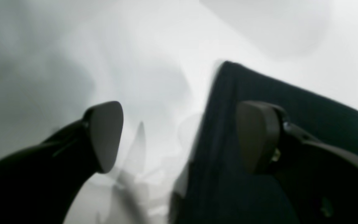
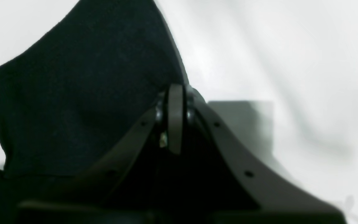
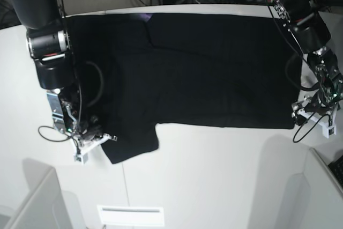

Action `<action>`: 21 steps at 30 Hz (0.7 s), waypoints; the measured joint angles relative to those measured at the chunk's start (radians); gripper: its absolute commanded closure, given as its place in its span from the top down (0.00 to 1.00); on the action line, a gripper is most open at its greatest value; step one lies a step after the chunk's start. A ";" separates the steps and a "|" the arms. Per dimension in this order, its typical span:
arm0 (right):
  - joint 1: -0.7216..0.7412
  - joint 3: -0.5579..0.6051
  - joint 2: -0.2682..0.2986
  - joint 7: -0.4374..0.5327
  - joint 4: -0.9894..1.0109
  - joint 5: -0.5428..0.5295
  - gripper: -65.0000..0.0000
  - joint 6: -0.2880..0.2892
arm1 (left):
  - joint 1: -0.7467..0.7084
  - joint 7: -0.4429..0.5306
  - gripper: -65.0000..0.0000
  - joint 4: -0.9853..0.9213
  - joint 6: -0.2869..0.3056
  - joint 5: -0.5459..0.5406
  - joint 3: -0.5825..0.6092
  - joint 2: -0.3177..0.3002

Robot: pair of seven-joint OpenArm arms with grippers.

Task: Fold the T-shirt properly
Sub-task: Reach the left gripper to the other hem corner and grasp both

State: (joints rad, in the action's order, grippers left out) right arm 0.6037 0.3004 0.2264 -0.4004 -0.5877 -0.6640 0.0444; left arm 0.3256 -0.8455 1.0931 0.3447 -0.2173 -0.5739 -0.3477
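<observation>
Two hands are being shown. The right hand (image 2: 175,119) is being held closed, its two dark pads pressed flat together; whether any cloth is being pinched between them cannot be told from the wrist view. It is lying just beside a sleeve of the T-shirt (image 3: 198,73), at the near corner on the left of the base view. The left hand (image 1: 179,137) is being held open, its two rounded, matte pads standing well apart; one pad is seen over the bare surface and the other over the black cloth, with the cloth's straight edge running between them. In the base view this hand (image 3: 316,112) is sitting at the shirt's near corner on the right.

One T-shirt is being shown, black, soft and matte, spread flat with its plain side up across the far half of the white tabletop (image 3: 214,175). Its body is forming a broad rectangle with faint creases, and a short sleeve is jutting toward the near edge on the left.

Two arms are being seen, dark and cylindrical.
</observation>
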 measured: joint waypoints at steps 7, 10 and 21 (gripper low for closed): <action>0.002 0.000 0.000 -0.003 0.000 0.002 0.00 0.000 | 0.102 0.095 0.84 -0.221 -0.003 0.003 0.076 -0.002; 0.002 0.000 0.000 -0.002 0.000 0.002 0.00 0.000 | 0.127 0.155 0.84 -0.294 -0.003 0.001 0.108 0.000; 0.002 0.000 0.000 -0.003 0.000 0.002 0.00 0.000 | 0.150 0.222 0.69 -0.343 -0.004 0.000 0.188 0.000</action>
State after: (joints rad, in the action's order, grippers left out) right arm 0.6056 0.3004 0.2268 -0.4034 -0.5877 -0.6617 0.0444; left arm 0.4755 -0.6231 0.7502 0.3408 -0.2173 -0.3859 -0.3481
